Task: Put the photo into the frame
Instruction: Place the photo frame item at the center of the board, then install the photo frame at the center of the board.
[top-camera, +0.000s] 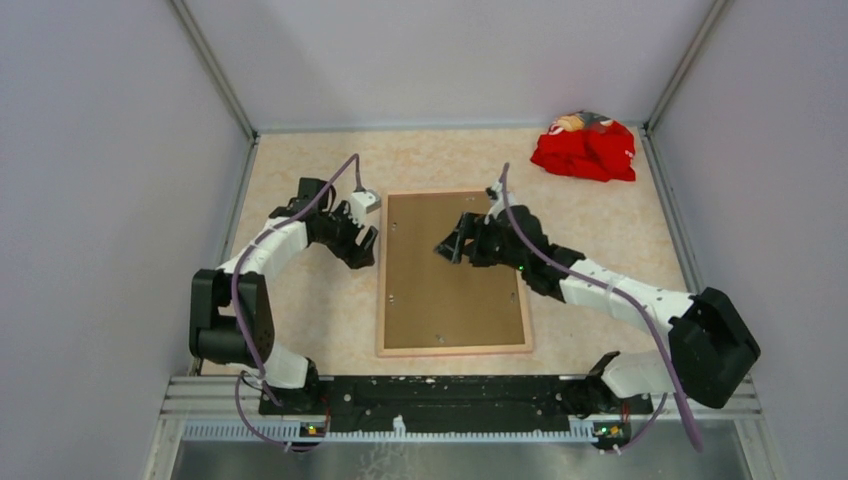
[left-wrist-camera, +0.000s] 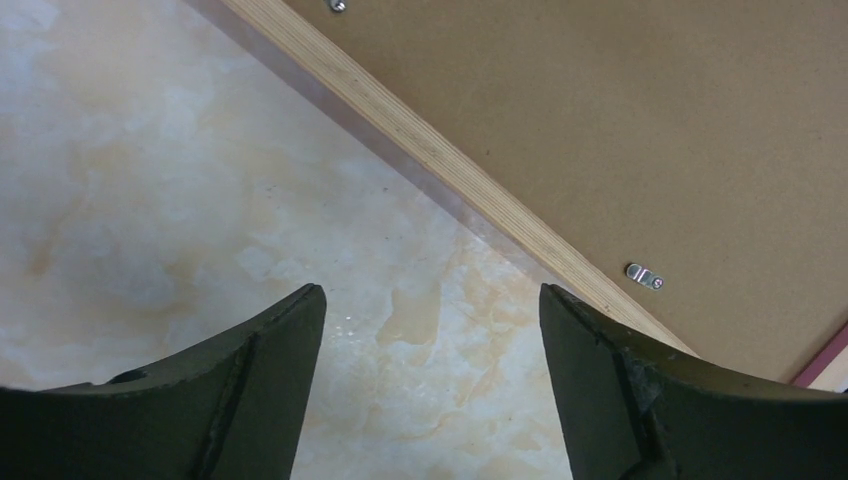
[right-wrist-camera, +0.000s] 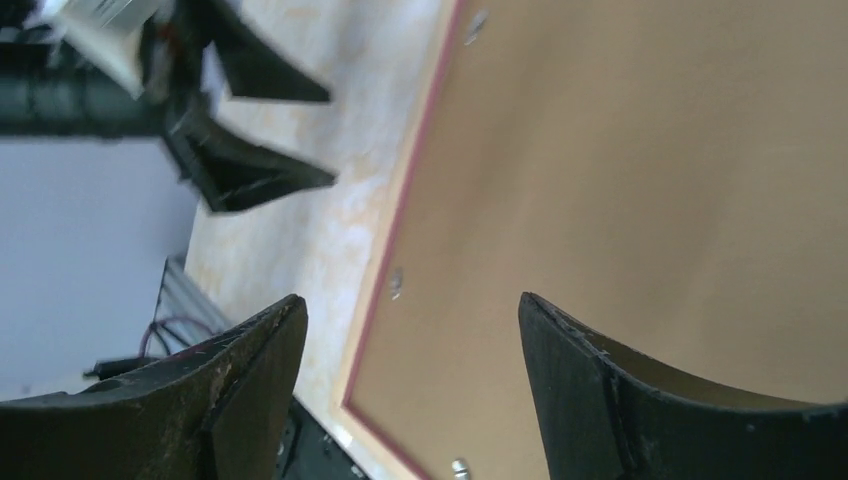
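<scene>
The frame (top-camera: 455, 349) lies face down in the middle of the table, its pale wood rim (left-wrist-camera: 420, 140) showing with a thin pink edge (right-wrist-camera: 395, 215). A brown backing board (top-camera: 450, 290) fills it, with small metal clips (left-wrist-camera: 645, 276) at its border. The photo is hidden. My left gripper (top-camera: 368, 250) hovers over bare table just off the frame's left rim, open and empty (left-wrist-camera: 432, 295). My right gripper (top-camera: 448, 238) hangs above the upper part of the backing board (right-wrist-camera: 620, 170), open with nothing between its fingers (right-wrist-camera: 412, 305). The left gripper (right-wrist-camera: 330, 138) also shows in the right wrist view.
A crumpled red cloth (top-camera: 585, 150) lies at the far right corner. Grey walls enclose the marbled tabletop (top-camera: 300, 320) on three sides. A black rail with both arm bases (top-camera: 450, 395) runs along the near edge.
</scene>
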